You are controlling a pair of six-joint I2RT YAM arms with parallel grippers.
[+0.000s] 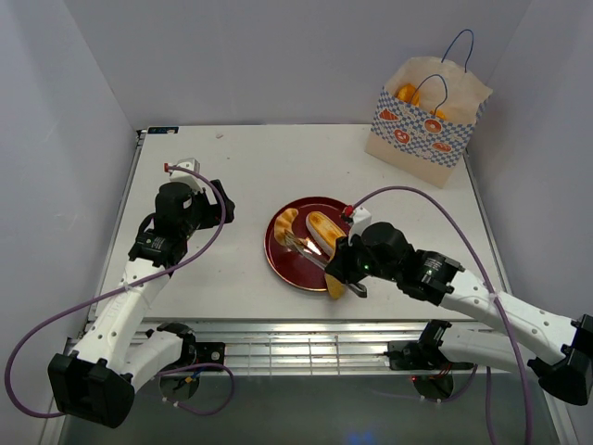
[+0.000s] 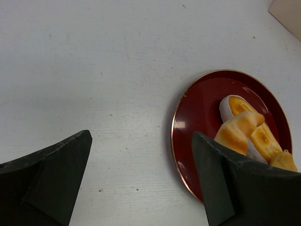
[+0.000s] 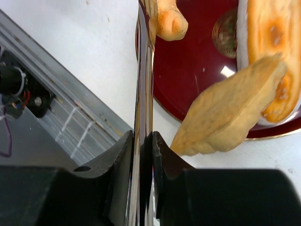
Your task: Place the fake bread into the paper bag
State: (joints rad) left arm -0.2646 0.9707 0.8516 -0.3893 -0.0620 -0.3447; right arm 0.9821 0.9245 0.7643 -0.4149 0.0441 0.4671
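At the 6 o'clock rim of the plate (image 1: 283, 261) the flat wedge (image 3: 230, 117) juts out over the table (image 1: 232, 167), just beside the right gripper (image 3: 143, 155), whose jaws are clamped on thin metal tongs (image 3: 145, 84). The fake bread (image 2: 237, 129) looks light, stiff and probably slick, so nipping the wedge across its thick middle seems safest. An oval roll (image 1: 326, 229) lies further in. At 9 o'clock the left gripper (image 2: 141, 136) hangs spread wide, empty. The paper bag (image 1: 422, 130) stands far off at 1 o'clock, with nothing between
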